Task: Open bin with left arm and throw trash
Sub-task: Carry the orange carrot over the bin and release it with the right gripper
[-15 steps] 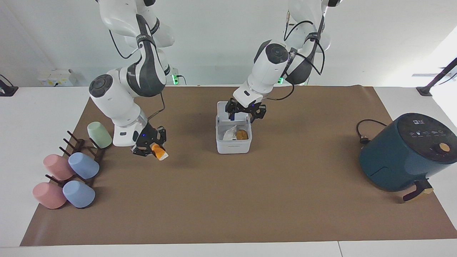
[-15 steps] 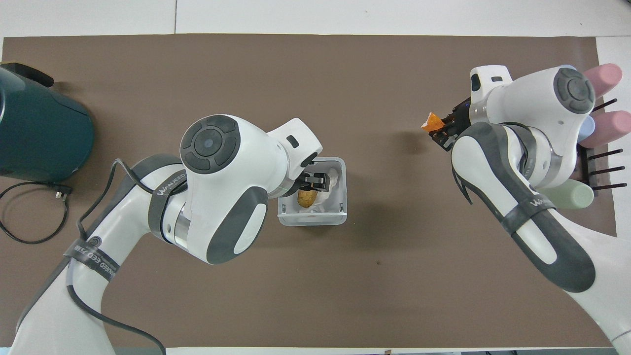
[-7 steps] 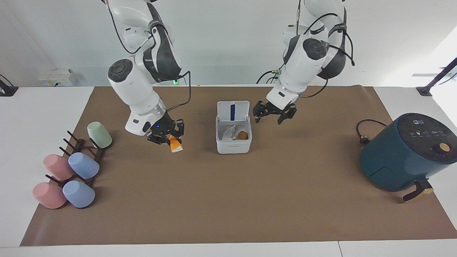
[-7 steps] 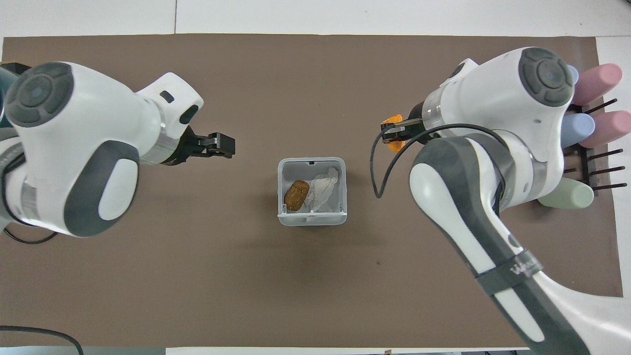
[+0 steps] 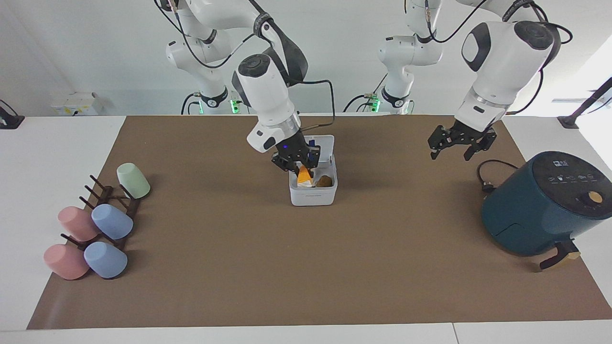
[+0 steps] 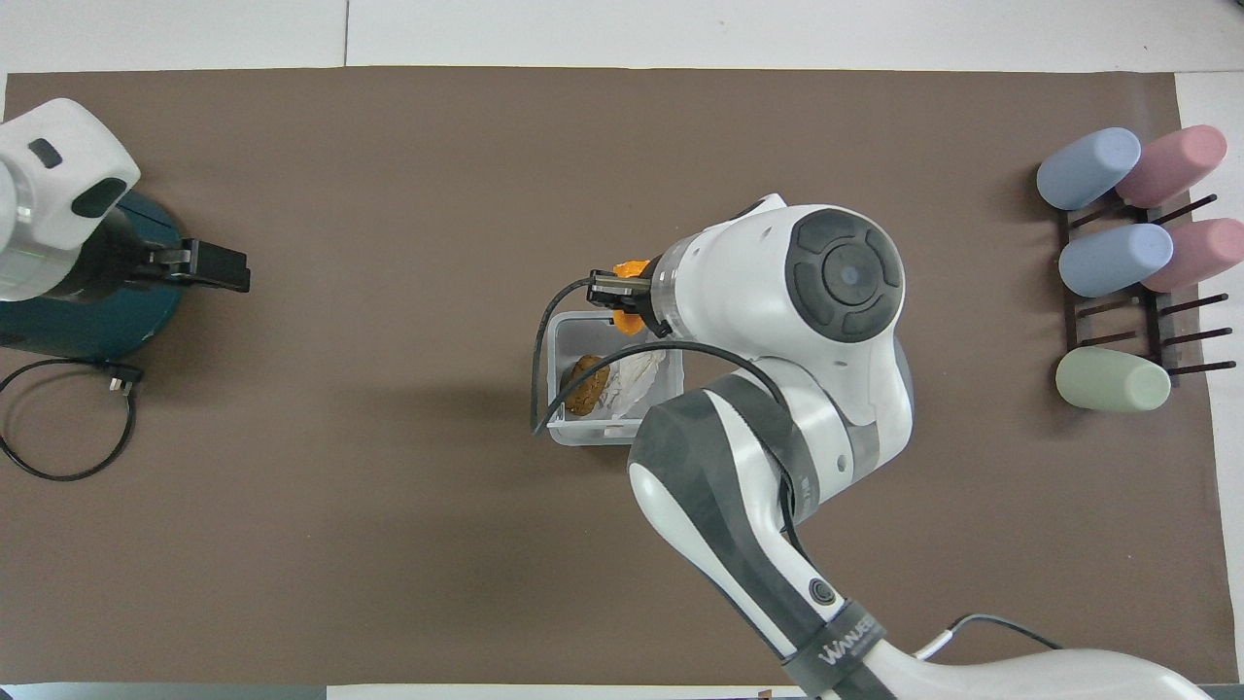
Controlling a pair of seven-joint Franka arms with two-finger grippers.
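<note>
The small white bin (image 5: 313,197) stands mid-table with its lid (image 5: 324,143) up; it also shows in the overhead view (image 6: 557,335). Inside lie a yellow-brown crusty lump (image 5: 325,181) (image 6: 585,382) and a crumpled white tissue (image 6: 634,374). My right gripper (image 5: 297,166) (image 6: 614,294) is over the open bin, shut on the orange lump with a white end (image 5: 303,177) (image 6: 632,321), which hangs at the bin's mouth. My left gripper (image 5: 461,145) (image 6: 222,268) is open and empty, up in the air near the air fryer.
A dark teal air fryer (image 5: 545,205) (image 6: 92,316) with its black cable (image 5: 487,177) (image 6: 53,428) stands at the left arm's end. A rack of pastel cups (image 5: 98,224) (image 6: 1118,262) lies at the right arm's end.
My right gripper has carried the orange lump from beside the cups to over the bin. My left gripper has left the lid and moved off toward the air fryer; the lid stays up.
</note>
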